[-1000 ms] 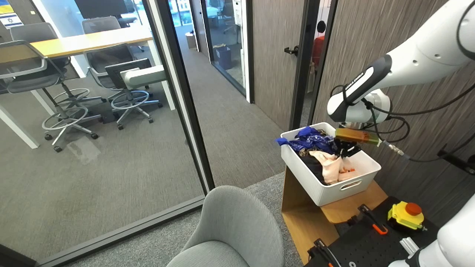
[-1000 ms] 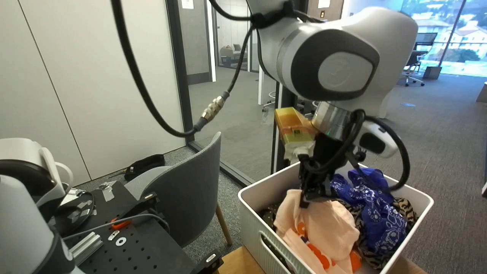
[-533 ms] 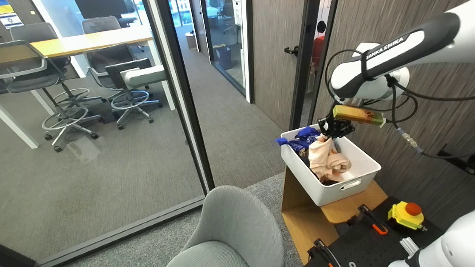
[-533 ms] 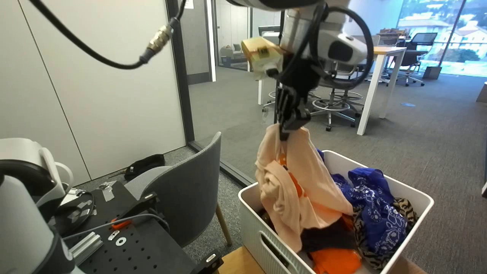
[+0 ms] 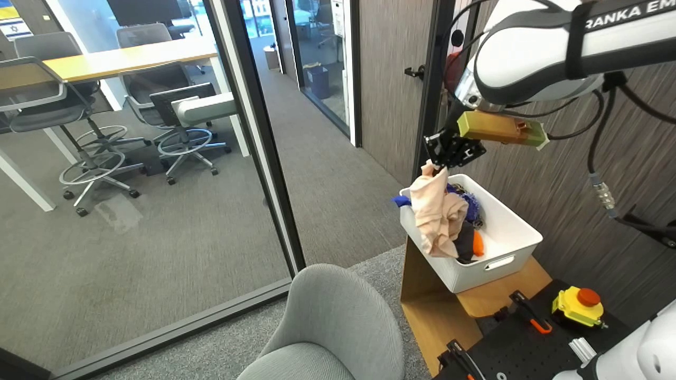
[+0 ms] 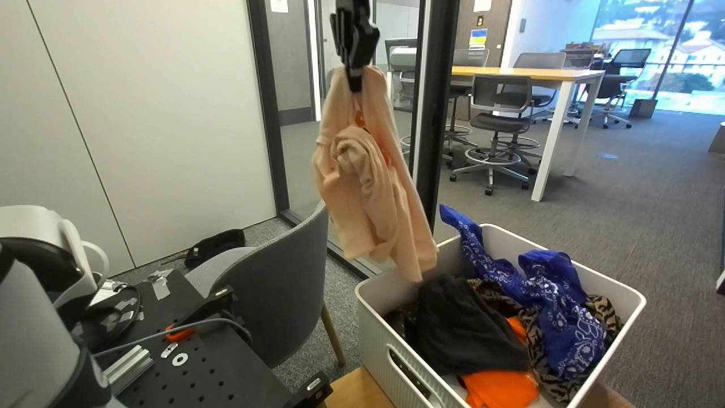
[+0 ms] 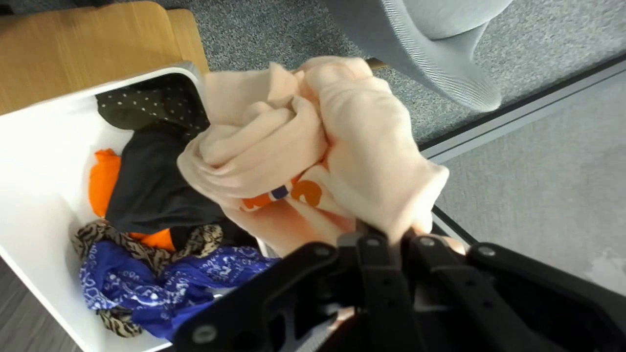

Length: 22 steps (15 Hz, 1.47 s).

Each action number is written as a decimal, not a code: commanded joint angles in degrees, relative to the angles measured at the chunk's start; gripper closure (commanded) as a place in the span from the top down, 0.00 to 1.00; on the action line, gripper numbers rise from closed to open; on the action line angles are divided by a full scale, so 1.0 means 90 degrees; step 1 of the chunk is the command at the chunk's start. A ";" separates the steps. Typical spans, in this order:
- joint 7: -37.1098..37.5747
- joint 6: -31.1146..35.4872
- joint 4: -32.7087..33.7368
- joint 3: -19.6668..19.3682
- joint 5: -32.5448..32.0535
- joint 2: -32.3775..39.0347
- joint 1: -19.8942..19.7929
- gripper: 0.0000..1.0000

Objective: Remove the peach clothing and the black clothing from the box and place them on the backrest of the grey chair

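With the grey chair (image 5: 338, 312) lower and well apart from the fingers (image 6: 355, 84) and the box (image 5: 508, 226) nearer beneath them, the peach clothing (image 6: 371, 190) hangs from their pinch by its gathered top, likely so it can drape, while the black clothing (image 6: 461, 328) lies below, presumably for a separate trip.

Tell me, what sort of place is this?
Most likely an office: wheeled chairs stand on both sides of a long table, and a dark-framed glass wall divides that area from this one.
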 commanded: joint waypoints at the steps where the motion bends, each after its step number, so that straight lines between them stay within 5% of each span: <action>1: 0.0437 -0.0573 0.0574 0.0520 0.0081 -0.0458 0.0340 0.04; 13: 0.0704 -0.0414 0.1091 0.1717 -0.0011 0.0175 0.1088 0.03; 22: 0.1038 -0.0115 0.1129 0.1808 -0.0150 0.1348 0.1109 0.03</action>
